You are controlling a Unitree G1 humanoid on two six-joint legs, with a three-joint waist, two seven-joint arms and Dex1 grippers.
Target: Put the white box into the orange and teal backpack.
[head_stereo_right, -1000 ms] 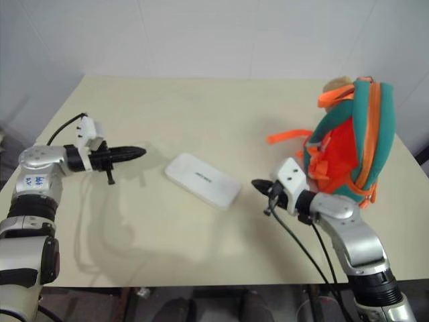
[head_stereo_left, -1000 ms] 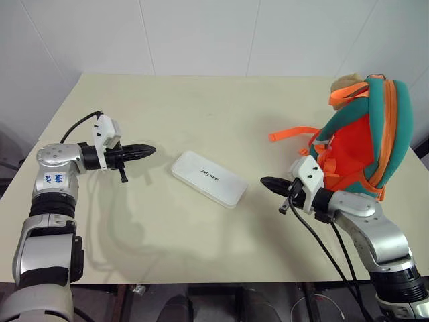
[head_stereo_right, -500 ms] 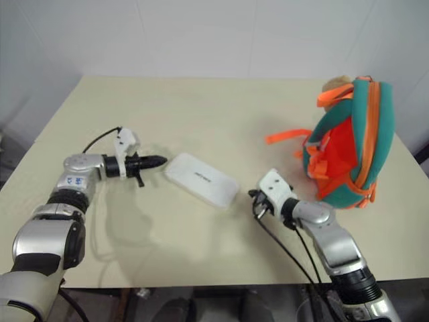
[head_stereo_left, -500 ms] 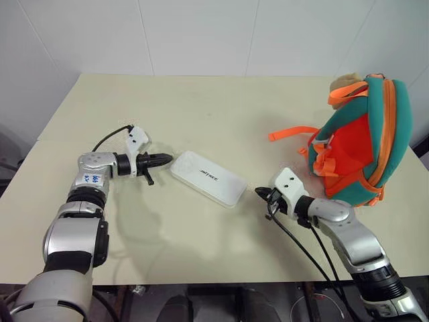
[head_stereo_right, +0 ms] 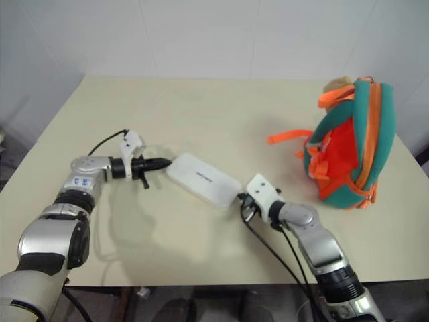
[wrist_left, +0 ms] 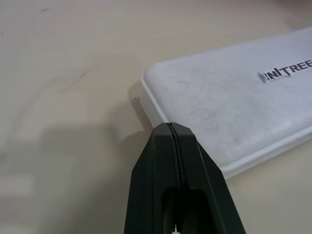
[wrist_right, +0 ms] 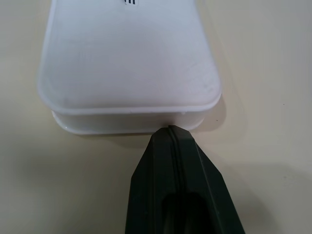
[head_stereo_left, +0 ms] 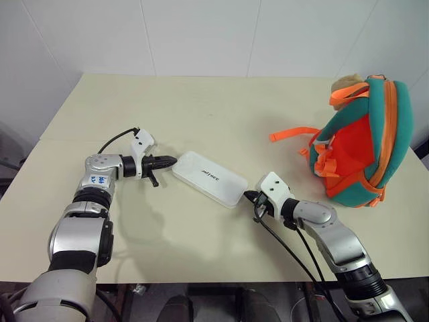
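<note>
Dropped and closed in on the box from both ends since a second ago: left gripper, right gripper. Backpack well apart. Left wrist: pinched shut, empty, at one end. Right wrist: same. Probably squeezing next.

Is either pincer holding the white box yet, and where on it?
No. Both pincers are shut, tips at opposite short ends of the white box: left pincer, right pincer. Neither grips it.
</note>
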